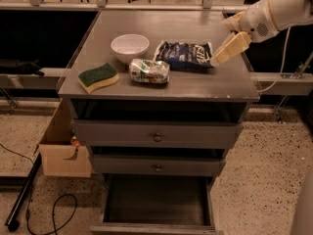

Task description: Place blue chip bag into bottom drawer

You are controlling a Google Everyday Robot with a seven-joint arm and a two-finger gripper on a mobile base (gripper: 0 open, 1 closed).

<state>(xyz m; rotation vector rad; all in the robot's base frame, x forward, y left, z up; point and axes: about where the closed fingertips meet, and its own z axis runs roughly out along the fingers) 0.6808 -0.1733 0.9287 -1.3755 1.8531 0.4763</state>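
The blue chip bag [185, 56] lies flat on the grey cabinet top [210, 84], right of the white bowl. My gripper [223, 41] comes in from the upper right and is open, with nothing in it. Its lower finger [231, 48] slants down and its tip is at the bag's right edge; I cannot tell if it touches. The bottom drawer [156, 227] is pulled out and open, its dark inside showing nothing. The two drawers with knobs above it are only slightly out.
A white bowl [130, 46], a green-and-white shiny packet [149, 71] and a green-and-yellow sponge [98, 77] sit on the left half of the top. A cardboard box [61, 153] and a cable [54, 214] lie on the floor at the left.
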